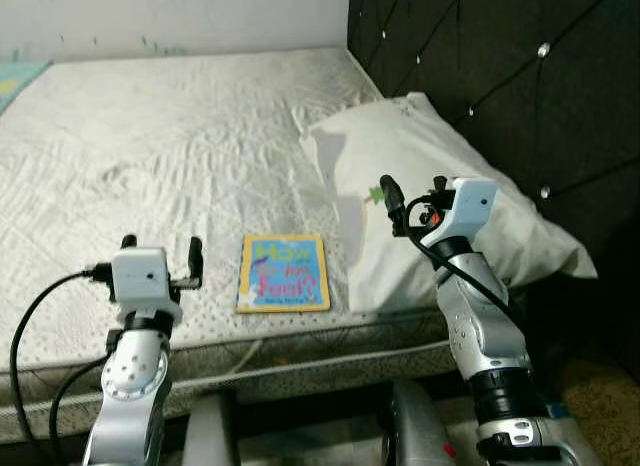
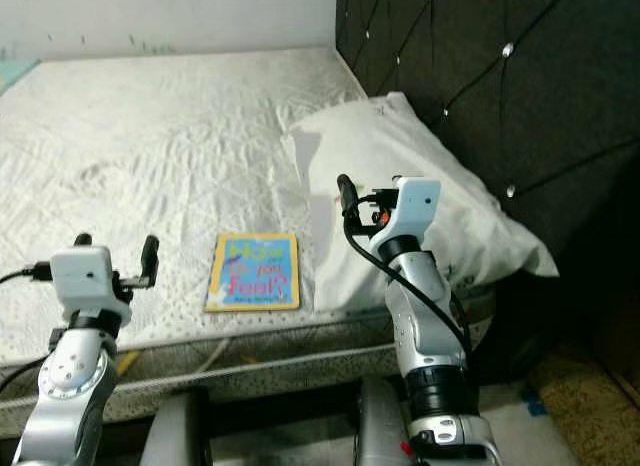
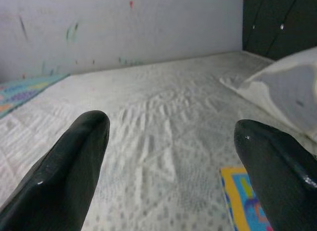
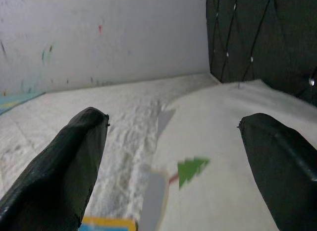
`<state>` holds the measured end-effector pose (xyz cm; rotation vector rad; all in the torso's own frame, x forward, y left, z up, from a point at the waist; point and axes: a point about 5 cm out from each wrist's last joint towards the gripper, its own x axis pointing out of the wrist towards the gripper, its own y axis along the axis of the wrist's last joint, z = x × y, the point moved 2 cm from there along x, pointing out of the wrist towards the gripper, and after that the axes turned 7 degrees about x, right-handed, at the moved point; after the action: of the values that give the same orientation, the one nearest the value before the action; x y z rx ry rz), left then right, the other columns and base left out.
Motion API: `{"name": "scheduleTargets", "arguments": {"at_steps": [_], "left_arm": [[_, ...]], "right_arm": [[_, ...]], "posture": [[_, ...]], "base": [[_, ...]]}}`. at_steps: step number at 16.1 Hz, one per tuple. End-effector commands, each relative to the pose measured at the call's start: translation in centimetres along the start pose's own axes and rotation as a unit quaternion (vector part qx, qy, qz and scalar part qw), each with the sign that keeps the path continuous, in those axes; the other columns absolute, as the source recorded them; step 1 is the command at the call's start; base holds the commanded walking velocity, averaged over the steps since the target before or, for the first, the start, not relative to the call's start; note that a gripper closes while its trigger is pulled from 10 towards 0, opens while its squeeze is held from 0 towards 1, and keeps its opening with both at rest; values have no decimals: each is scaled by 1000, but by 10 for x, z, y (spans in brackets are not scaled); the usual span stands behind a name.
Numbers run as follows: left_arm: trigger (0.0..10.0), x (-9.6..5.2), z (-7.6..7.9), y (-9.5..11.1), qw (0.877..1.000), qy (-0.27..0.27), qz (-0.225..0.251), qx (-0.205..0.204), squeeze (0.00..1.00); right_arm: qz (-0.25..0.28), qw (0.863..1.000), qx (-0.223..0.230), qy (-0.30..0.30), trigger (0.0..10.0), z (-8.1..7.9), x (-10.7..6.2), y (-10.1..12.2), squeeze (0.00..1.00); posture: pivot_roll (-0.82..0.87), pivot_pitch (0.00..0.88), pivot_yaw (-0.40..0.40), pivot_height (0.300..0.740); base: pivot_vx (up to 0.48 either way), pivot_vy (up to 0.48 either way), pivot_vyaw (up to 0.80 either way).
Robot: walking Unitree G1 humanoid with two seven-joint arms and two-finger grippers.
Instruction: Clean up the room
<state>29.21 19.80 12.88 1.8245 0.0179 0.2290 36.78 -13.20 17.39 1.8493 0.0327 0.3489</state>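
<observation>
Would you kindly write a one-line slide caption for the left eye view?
Both open pincers, left and right, hover over a white quilted mattress flanking a yellow-bordered children's book beside a white pillow.

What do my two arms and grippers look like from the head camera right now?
Both arms are silver metal with perforated round joints. The left gripper and right gripper each have a white boxy wrist housing and two long black fingers. Black cables loop along both arms. The right wrist shows a small orange-red mark.

A yellow-bordered picture book lies flat near the mattress edge, beside the white pillow.
</observation>
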Motion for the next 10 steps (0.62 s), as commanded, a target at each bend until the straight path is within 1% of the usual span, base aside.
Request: {"name": "scheduleTargets", "arguments": {"at_steps": [1,3,4,5,7,8,10], "left_arm": [[10000,2,2,-3,1000,-5,-5,-2,0],[10000,3,4,3,1000,-5,1,-9,0],[10000,1,4,3,1000,-5,1,-8,0],[10000,0,4,2,1000,-5,1,-7,0],[10000,-4,-2,-3,1000,17,-13,-12,0],[10000,-7,0,-5,999,20,-20,-15,0],[10000,-10,9,-6,1000,1,-21,-9,0]], "right_arm": [[20,1000,0,-5,10000,1,5,10,0],[24,1000,2,-7,10000,2,3,13,0],[18,1000,4,-16,10000,6,-1,8,0],[16,1000,5,-19,10000,7,-3,6,0],[3,1000,3,-22,10000,11,-11,-2,0],[0,1000,3,-28,10000,14,-13,-4,0],[-2,999,4,-40,10000,16,-16,-7,0]], "posture": [[-34,0,32,612],[-25,0,34,631],[-12,0,26,645],[-9,0,24,650],[-3,0,31,674],[-2,0,35,689],[-7,0,34,708]], "base": [[0,0,0],[0,0,0],[0,0,0],[0,0,0],[0,0,0],[0,0,0],[0,0,0]]}}
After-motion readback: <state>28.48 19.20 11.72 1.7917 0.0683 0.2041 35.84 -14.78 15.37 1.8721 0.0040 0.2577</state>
